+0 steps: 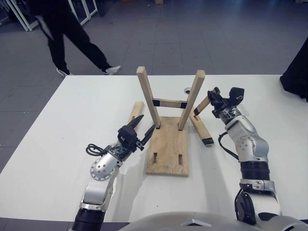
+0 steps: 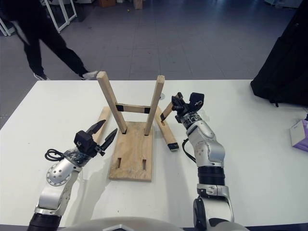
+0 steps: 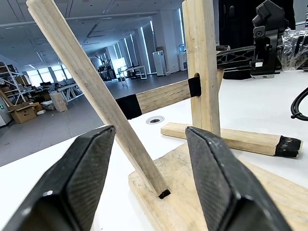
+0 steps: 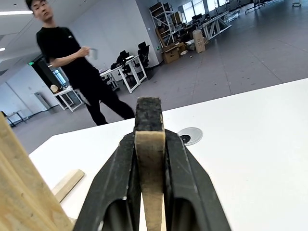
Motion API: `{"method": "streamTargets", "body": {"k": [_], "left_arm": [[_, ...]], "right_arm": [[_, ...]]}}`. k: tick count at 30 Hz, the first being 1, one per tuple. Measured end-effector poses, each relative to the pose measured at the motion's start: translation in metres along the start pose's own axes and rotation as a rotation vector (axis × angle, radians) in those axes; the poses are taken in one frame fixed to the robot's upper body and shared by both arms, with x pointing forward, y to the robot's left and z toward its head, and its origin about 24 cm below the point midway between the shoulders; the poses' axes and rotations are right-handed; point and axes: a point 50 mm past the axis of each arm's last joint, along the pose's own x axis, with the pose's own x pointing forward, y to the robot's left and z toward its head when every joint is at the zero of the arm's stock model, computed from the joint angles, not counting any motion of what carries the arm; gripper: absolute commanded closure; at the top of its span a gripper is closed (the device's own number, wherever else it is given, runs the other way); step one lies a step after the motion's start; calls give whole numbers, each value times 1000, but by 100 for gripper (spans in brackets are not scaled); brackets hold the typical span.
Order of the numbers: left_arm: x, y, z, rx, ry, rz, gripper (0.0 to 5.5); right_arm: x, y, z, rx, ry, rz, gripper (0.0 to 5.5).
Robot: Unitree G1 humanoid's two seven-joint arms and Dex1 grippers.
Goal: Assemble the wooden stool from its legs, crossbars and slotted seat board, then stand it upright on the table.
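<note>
- Left end effector (image 1: pixel 147 123) is pictured partly open just left of the seat board (image 1: pixel 168 149).
- Right end effector (image 4: pixel 149 139) is clamped on a wooden piece (image 1: pixel 202 106) right of it.

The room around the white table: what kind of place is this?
Probably a large open workshop or laboratory hall: a grey tiled floor, white metal-framed workbenches, and tall storage shelves with brown cardboard boxes beside them.

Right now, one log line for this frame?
seat board flat on table | legs with crossbar slotted in, near slots empty | left gripper open by board | right gripper shut on loose piece
</note>
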Motion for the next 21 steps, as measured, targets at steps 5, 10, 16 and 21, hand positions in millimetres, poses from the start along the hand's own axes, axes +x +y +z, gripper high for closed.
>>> {"method": "streamTargets", "body": {"k": [5,10,16,21], "left_arm": [[-1,-2,-11,47,87,-23,284],[0,-4,-14,48,97,-28,284],[0,-4,-14,54,100,-27,284],[2,-3,-15,59,103,-20,284]], "right_arm": [[0,3,-8,-17,24,2,512],[-3,0,-10,-53,29,-6,512],[-5,-2,-12,-65,31,-1,512],[-5,-5,-15,-112,36,-8,512]]}}
